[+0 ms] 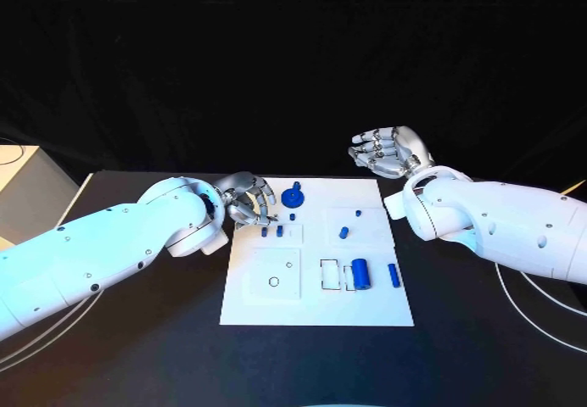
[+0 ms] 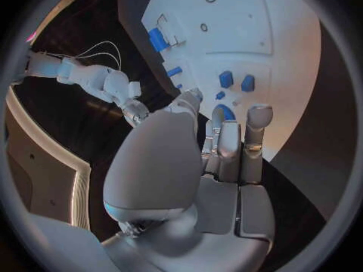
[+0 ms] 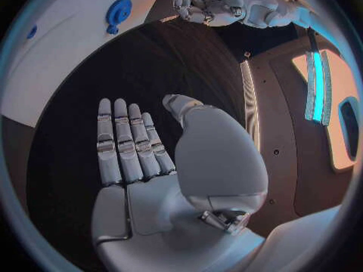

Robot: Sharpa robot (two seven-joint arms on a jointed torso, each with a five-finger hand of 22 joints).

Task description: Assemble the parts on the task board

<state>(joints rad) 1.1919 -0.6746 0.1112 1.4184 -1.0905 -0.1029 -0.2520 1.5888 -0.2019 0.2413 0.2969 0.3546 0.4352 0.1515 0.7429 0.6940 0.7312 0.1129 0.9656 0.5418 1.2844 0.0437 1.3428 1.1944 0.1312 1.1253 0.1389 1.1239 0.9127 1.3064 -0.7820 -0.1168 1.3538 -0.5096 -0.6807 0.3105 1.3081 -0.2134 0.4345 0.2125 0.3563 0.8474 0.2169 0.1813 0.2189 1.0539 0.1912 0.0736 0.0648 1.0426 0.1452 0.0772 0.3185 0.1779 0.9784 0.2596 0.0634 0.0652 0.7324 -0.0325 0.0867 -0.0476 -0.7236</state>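
Note:
The white task board (image 1: 315, 307) lies mid-table. My left hand (image 1: 248, 199) hovers over its far left corner, fingers bent downward and apart, holding nothing. Just beside them stands a round blue part (image 1: 293, 197) (image 2: 221, 111), and two small blue pieces (image 1: 271, 229) (image 2: 236, 80) lie just nearer than the fingertips. A blue cylinder (image 1: 362, 273) (image 2: 157, 39) and a blue peg (image 1: 393, 274) lie on the board's right side. My right hand (image 1: 389, 151) (image 3: 140, 145) is raised beyond the board's far right corner, fingers partly open with nothing in them.
More small blue pieces (image 1: 343, 231) lie in the board's right half, and a small ring (image 1: 274, 281) sits in a square outline near its left. A pale box (image 1: 22, 191) stands off the table's far left. White cables (image 1: 539, 315) trail at right.

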